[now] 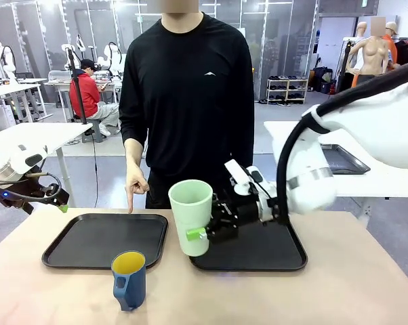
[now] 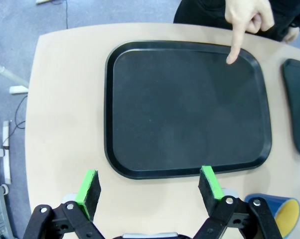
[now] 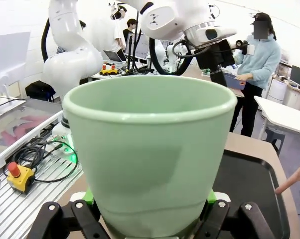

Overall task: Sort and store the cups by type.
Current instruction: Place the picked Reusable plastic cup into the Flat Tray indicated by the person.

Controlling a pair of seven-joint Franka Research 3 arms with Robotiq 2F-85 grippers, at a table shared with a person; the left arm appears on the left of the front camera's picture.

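You see blue mug [image 1: 129,283] just before left tray [image 1: 89,240] | your right gripper [image 1: 198,233] grips green tumbler [image 1: 190,203] beside that tray | your left gripper [image 2: 150,185] spread wide, holding nothing

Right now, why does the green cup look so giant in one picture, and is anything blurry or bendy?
Right wrist view: the green cup sits right against the lens, so it looks huge and its sides bulge. Left wrist view: sharp, but the table edge bends like a bowl. Front view: soft even light, the blue mug crisp, no hard shadows.
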